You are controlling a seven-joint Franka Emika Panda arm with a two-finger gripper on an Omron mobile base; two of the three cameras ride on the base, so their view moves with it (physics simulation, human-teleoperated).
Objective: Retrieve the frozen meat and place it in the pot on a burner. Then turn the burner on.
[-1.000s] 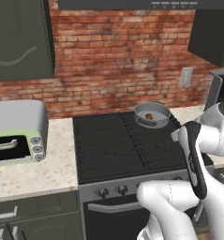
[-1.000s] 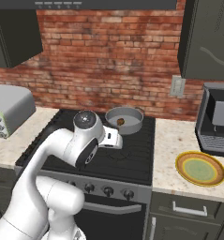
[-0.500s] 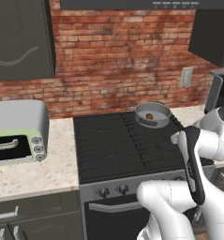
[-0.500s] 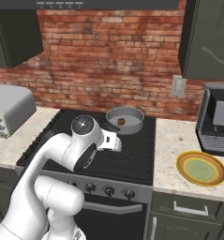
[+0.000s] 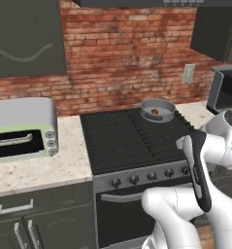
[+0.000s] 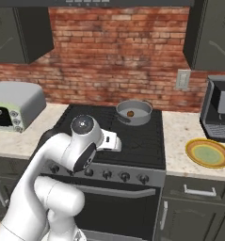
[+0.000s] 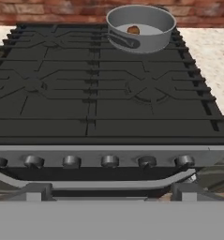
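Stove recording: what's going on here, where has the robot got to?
The frozen meat already lies in the pot, which sits on the back right burner of the cooktop. The arm is holding nothing; its hand faces the stove front, looking at the row of knobs. No flame shows, so turning the burner on appears to be what's left.

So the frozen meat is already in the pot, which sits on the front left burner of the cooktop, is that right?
Not quite: the pot, with the frozen meat inside, sits on the back right burner of the cooktop, by the brick wall, as the right base view shows.
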